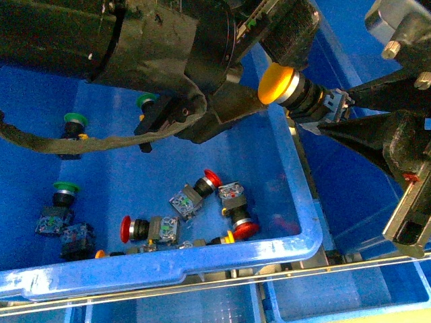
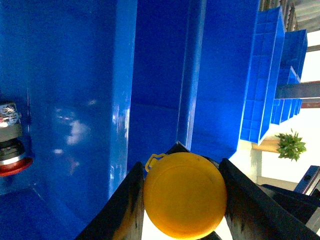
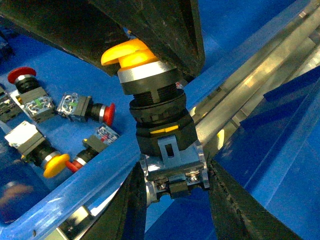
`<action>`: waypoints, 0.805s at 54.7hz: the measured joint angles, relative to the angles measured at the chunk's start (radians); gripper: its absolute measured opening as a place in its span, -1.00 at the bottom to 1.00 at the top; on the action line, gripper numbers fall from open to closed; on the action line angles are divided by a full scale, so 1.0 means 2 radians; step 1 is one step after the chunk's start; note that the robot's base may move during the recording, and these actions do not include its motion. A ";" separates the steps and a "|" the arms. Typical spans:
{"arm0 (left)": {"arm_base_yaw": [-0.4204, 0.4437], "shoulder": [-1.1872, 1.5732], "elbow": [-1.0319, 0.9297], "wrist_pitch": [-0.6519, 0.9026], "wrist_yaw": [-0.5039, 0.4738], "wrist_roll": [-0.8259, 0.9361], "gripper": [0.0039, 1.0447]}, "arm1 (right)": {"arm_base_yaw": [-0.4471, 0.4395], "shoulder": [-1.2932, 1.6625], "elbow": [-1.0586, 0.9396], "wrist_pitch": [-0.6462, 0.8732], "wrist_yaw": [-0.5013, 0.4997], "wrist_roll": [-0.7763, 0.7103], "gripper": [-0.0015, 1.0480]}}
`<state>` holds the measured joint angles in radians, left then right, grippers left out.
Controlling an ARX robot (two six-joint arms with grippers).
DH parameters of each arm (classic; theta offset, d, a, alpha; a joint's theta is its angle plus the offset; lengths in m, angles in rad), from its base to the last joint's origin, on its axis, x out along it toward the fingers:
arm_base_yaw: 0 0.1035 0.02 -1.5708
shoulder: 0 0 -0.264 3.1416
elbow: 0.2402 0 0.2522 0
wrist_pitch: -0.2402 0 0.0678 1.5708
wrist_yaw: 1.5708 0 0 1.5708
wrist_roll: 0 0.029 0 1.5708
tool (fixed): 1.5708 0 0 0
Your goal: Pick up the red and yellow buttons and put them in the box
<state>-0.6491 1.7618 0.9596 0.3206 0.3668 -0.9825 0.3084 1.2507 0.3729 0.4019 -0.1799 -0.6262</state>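
One yellow button (image 1: 277,84) hangs above the right rim of the source bin (image 1: 296,175), held by both grippers. My left gripper (image 1: 259,75) is shut on its yellow cap (image 2: 184,195). My right gripper (image 1: 333,108) is shut on its grey, see-through contact block (image 3: 172,175). Red buttons (image 1: 126,229) (image 1: 211,179) (image 1: 246,229) and a yellow one (image 1: 229,236) lie on the bin floor. The right wrist view shows red buttons (image 3: 20,75) (image 3: 110,114) and a yellow one (image 3: 56,165) below. Part of the blue box (image 1: 353,195) shows on the right.
Green-capped buttons (image 1: 75,120) (image 1: 66,188) (image 1: 147,101) lie in the same notched-rim bin. Blue compartments (image 1: 323,296) and a metal rail run along the front. In the left wrist view a red button (image 2: 11,152) sits against a blue wall, with stacked blue bins (image 2: 270,75) beyond.
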 joint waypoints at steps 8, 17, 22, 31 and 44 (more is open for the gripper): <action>0.000 0.001 0.002 -0.003 0.000 0.002 -0.33 | 0.000 0.000 0.000 0.000 0.000 0.000 -0.48; 0.000 0.001 0.003 -0.003 0.000 0.002 -0.26 | 0.000 0.000 0.000 0.001 0.002 0.000 -0.48; 0.000 0.001 0.004 -0.003 0.000 0.003 -0.02 | 0.000 0.000 0.000 0.001 0.002 0.001 -0.48; 0.001 0.002 0.005 -0.003 0.000 0.005 0.46 | -0.002 -0.001 0.000 0.002 0.002 0.001 -0.48; 0.003 0.003 0.006 -0.004 -0.002 0.008 0.84 | -0.009 -0.006 0.000 0.001 0.003 0.001 -0.49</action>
<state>-0.6426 1.7672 0.9718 0.3126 0.3634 -0.9657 0.2897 1.2396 0.3725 0.4042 -0.1730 -0.6250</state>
